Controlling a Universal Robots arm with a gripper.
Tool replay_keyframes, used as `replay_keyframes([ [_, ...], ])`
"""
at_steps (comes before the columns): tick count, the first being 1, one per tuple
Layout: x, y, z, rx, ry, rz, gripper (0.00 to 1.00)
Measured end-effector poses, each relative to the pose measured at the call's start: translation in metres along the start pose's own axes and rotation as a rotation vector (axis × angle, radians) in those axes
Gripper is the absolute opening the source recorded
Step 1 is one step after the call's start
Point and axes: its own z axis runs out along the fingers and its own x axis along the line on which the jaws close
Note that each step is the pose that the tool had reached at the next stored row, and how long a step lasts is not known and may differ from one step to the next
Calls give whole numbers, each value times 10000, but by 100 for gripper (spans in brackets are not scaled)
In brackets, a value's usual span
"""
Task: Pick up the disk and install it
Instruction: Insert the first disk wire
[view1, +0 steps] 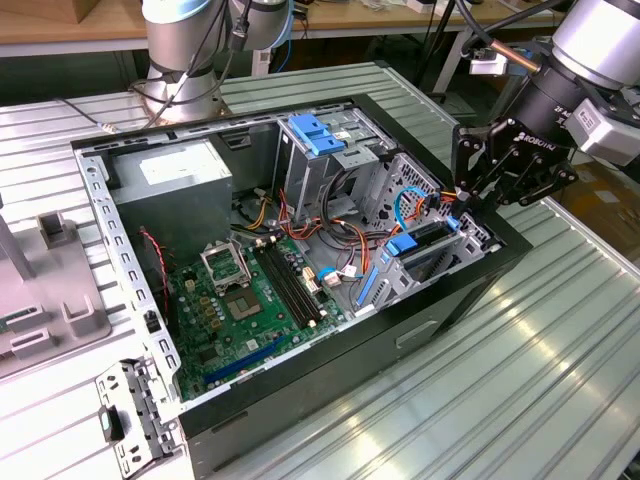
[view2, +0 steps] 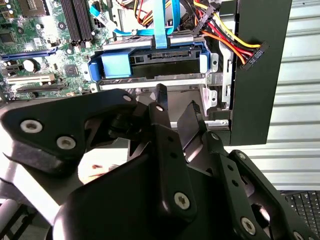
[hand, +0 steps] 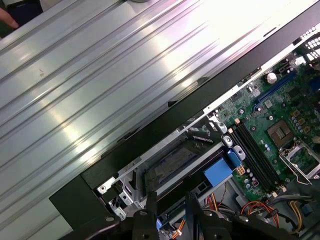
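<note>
- Just below the gripper (view1: 470, 195), at the computer case's (view1: 330, 370) corner on the exterior view's right, the disk (view1: 432, 250) sits in its bay; blue plastic rails frame it, with a dark face showing between them in the exterior view.
- Seen in the second wrist view, the disk (view2: 150, 67) lies just beyond the fingertips (view2: 161, 92); a blue tab and blue rail wrap its end, and a flat blue cable (view2: 165, 22) runs to its connector.
- Seen in the first wrist view, the disk (hand: 172, 162) shows a dark, narrow edge beside a bare metal frame, a blue tab at one end.
- The gripper (view2: 177, 107) is black and angular, with bolted links; its fingers stand a little apart with nothing between them, hovering close over the bay.
- Beside the bay lies a green circuit board (view1: 250, 300) with dark slots; red, yellow and orange wires (view2: 227, 32) end in a black plug.
- The case rests on a ribbed, shiny metal table (view1: 560, 360); a grey boxy power unit (view1: 170, 195) sits at the case's far end, well away from the gripper.
</note>
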Motion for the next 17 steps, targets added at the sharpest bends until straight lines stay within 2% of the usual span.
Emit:
replay_keyframes([
  [3,28,-24,6,-3,-7,2,36],
  [11,215,-178,0,-36,-52,4,36],
  [17,307,-254,10,-56,-81,5,36],
])
